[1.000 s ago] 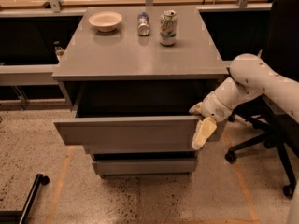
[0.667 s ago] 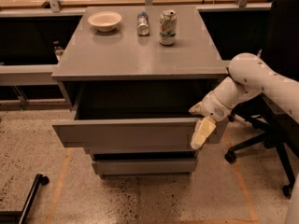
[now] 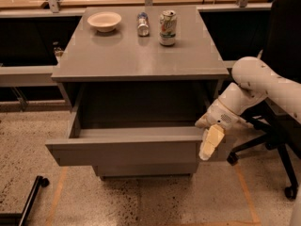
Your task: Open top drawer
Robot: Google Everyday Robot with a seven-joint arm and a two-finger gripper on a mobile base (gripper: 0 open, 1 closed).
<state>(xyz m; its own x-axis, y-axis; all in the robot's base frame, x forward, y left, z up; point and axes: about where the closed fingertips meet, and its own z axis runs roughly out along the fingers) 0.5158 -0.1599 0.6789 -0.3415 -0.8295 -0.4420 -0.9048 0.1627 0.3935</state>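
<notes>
The top drawer (image 3: pixel 127 152) of the grey cabinet stands pulled well out, with its empty grey box showing behind the flat front panel. My gripper (image 3: pixel 209 139) is at the right end of that front panel, at its upper edge, with the white arm (image 3: pixel 263 86) reaching in from the right. Part of the gripper is hidden behind the panel. A narrower drawer front (image 3: pixel 146 168) shows below, closed.
On the cabinet top (image 3: pixel 136 60) stand a white bowl (image 3: pixel 104 20), a small can (image 3: pixel 142 23) and a drink can (image 3: pixel 167 28). A black office chair (image 3: pixel 282 140) stands close on the right. A black wheeled bar (image 3: pixel 28 199) lies on the floor at bottom left.
The top drawer has slid a little further out toward the camera, and my gripper has moved with its right end.
</notes>
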